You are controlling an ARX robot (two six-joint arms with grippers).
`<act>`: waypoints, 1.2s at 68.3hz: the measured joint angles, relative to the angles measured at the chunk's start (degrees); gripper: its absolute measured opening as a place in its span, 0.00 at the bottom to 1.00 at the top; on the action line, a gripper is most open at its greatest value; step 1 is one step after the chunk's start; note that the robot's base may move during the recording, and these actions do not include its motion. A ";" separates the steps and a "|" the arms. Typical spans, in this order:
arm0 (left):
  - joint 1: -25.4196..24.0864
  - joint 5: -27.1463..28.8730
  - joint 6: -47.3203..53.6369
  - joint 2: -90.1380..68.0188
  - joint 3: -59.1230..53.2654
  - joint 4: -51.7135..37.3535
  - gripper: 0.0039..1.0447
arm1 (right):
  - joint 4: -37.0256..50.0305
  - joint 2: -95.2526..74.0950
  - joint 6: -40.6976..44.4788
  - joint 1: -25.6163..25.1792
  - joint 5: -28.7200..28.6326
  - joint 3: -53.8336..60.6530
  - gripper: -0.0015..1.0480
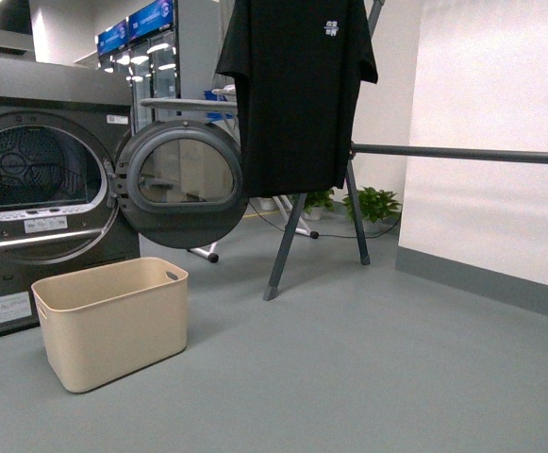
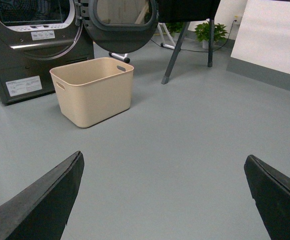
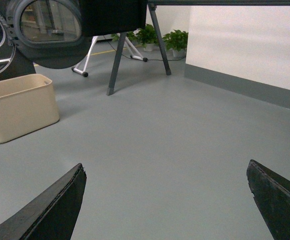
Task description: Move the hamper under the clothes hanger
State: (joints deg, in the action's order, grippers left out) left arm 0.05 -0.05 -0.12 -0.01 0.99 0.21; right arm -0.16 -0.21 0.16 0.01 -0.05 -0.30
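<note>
The beige hamper stands empty on the grey floor at the left, just in front of the dryer. It also shows in the left wrist view and the right wrist view. The clothes hanger is a dark grey rack with a long bar running right and slanted legs; a black T-shirt hangs on it. The hamper stands left of the rack's legs, apart from them. My left gripper and right gripper are open and empty above bare floor, well short of the hamper.
A dark grey dryer stands at the left with its round door swung open above the hamper. A white wall with a grey skirting runs along the right. Potted plants sit at the back.
</note>
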 joint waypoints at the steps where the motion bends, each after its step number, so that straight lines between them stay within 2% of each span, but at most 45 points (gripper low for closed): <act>1: 0.00 0.00 0.00 0.00 0.00 0.00 0.94 | 0.00 0.00 0.00 0.00 0.00 0.00 0.92; 82: 0.00 0.02 0.00 -0.02 0.00 0.02 0.94 | 0.00 0.00 0.00 0.00 0.00 0.00 0.92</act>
State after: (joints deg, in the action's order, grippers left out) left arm 0.05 -0.03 -0.12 -0.03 0.99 0.23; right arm -0.16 -0.21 0.16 0.01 -0.05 -0.30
